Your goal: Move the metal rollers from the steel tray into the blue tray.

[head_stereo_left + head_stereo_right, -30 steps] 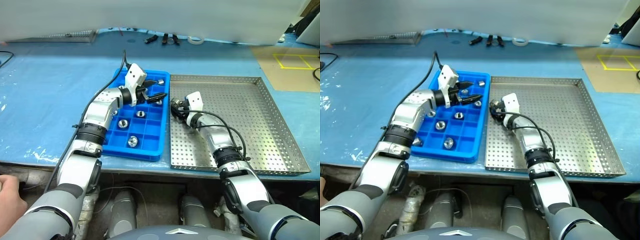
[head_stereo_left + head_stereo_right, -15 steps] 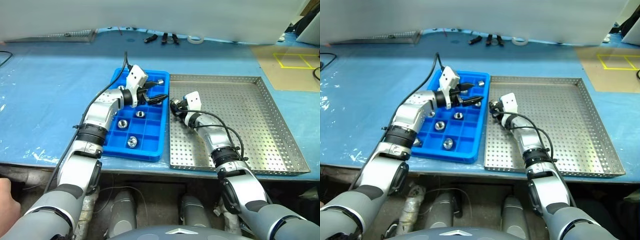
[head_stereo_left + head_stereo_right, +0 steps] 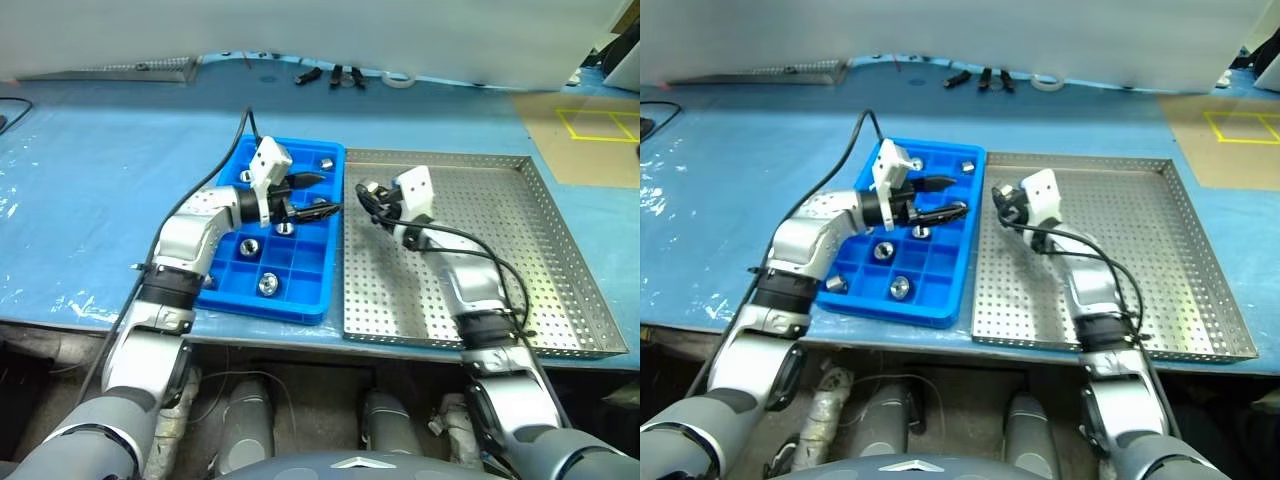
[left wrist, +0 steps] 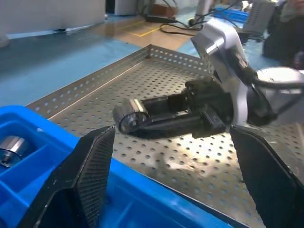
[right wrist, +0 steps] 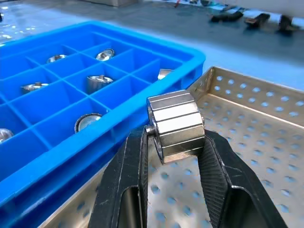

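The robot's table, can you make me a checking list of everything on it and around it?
Surface: pale blue table sheet, scuffed with white marks near the front edge.
Job's things: blue tray holds several metal rollers; steel tray lies right beside it, floor bare; one roller is held above it.
Clutter: small dark tools and a tape ring at the far edge.
Grippers: left gripper open over the blue tray; right gripper shut on the roller.
Cables: black cable along the left arm.
Surroundings: yellow markings on a brown board on the table at far right.
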